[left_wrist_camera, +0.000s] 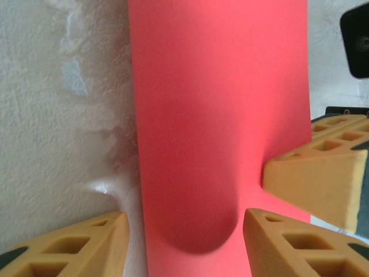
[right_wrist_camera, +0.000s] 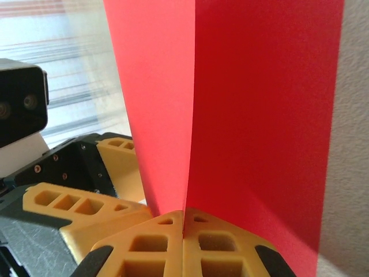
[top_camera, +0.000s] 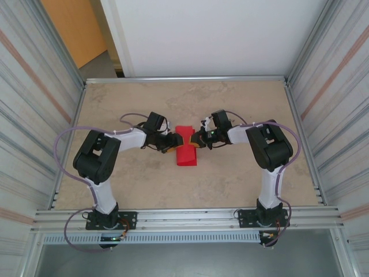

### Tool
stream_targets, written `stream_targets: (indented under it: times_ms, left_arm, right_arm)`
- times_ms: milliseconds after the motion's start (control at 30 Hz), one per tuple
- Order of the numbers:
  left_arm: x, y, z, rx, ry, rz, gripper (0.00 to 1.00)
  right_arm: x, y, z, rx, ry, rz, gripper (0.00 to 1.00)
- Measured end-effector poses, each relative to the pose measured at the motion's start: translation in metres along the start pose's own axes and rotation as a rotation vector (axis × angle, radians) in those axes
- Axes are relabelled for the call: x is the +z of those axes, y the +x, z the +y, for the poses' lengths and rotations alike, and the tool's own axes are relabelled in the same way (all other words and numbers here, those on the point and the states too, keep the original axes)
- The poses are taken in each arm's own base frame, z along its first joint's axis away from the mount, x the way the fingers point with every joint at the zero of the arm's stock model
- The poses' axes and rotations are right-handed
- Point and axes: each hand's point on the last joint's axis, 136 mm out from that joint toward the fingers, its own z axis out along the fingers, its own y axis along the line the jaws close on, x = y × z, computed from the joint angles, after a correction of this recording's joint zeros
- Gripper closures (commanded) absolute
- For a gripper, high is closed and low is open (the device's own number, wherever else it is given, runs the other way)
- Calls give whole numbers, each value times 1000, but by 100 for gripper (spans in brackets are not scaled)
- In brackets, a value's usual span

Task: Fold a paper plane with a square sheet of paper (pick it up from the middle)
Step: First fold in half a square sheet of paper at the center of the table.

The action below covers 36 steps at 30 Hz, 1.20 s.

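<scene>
Broadly, the beige stone-patterned tabletop [top_camera: 230,104] carries one thing: the square sheet of thin bright red paper [top_camera: 186,151], at the centre of the top view. Its long axis runs from the upper part of the frame down toward my bases.

My left gripper [top_camera: 172,142] comes at it from the left of the frame and my right gripper [top_camera: 198,140] from the right. They face each other across the sheet's upper half, about equally near.

In the right wrist view my right fingers [right_wrist_camera: 155,236] are pressed fully together on a raised crease of the paper. The two red flaps rise from the pinch toward the top of the frame.

In the left wrist view my left fingers [left_wrist_camera: 69,248] stand partly apart at the bottom of the frame, one beside the left long edge, the other over the paper. The sheet runs partly between them toward the top and bulges up at the bottom centre. I cannot tell whether either pad touches the paper, and they have hold of nothing.

So the coming move, as I judge it, turns on the sheet lying lengthwise straight ahead of my left jaws, already partly inside their gap.
</scene>
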Motion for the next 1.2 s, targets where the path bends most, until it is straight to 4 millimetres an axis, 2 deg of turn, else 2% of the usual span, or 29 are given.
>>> stream_targets:
  times_ms: [100,167,267,367,533,633,900,1200]
  left_arm:
    - [6,-1,4,-12,-13,11,55]
    - [6,-1,5,-20,-24,16,58]
    - [6,-1,9,-24,-42,17,61]
    - [7,-1,11,-28,-53,24,63]
    - [9,0,13,-25,-73,44,63]
    - [10,0,14,-18,-98,65,63]
    - [16,2,15,37,-265,113,60]
    - [22,5,16,68,-380,142,51]
  right_arm:
    - [0,0,0,1,0,1,82]
    - [0,1,-3,3,11,3,68]
    - [-3,2,-10,5,50,-1,60]
    - [-16,-1,-12,8,91,-32,60]
    - [-50,-15,0,-36,133,-136,61]
    - [-61,-16,3,-59,162,-176,62]
    - [-66,-8,-20,-29,246,-185,63]
    - [-70,-11,-24,-22,255,-195,63]
